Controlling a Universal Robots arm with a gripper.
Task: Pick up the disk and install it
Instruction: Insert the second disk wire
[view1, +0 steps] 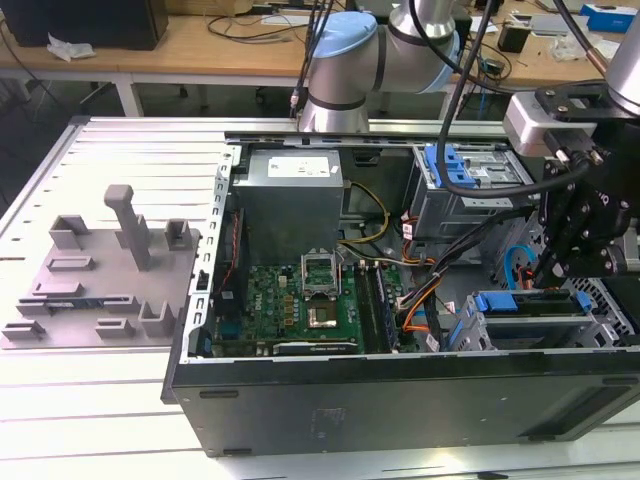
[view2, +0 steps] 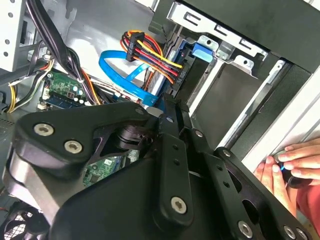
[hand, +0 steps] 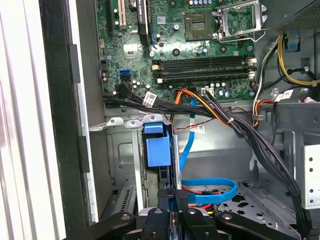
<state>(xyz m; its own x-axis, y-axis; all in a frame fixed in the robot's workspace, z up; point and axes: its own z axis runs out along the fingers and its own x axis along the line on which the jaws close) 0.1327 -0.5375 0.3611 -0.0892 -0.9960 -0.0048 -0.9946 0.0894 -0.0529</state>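
The disk (view1: 530, 301) stands on edge in the drive cage at the case's front corner, on the exterior view's right, with its blue rail tab (hand: 155, 150) at one end. In the second wrist view the same blue tab (view2: 202, 50) sits under the cage's metal frame. My black gripper (view1: 547, 268) hangs just above the disk's upper edge. In both wrist views its fingers (hand: 159, 220) lie close together, shut, with the tips (view2: 171, 107) at the disk's cable end. Whether they touch the disk is hidden.
The open computer case (view1: 400, 390) holds a motherboard (hand: 200, 55), a blue data cable (hand: 212, 192) and orange-yellow power wires (view2: 150, 50) close to my fingers. A person's hand (view2: 292, 162) rests outside the case wall. A grey fixture plate (view1: 100, 280) lies at the exterior view's left.
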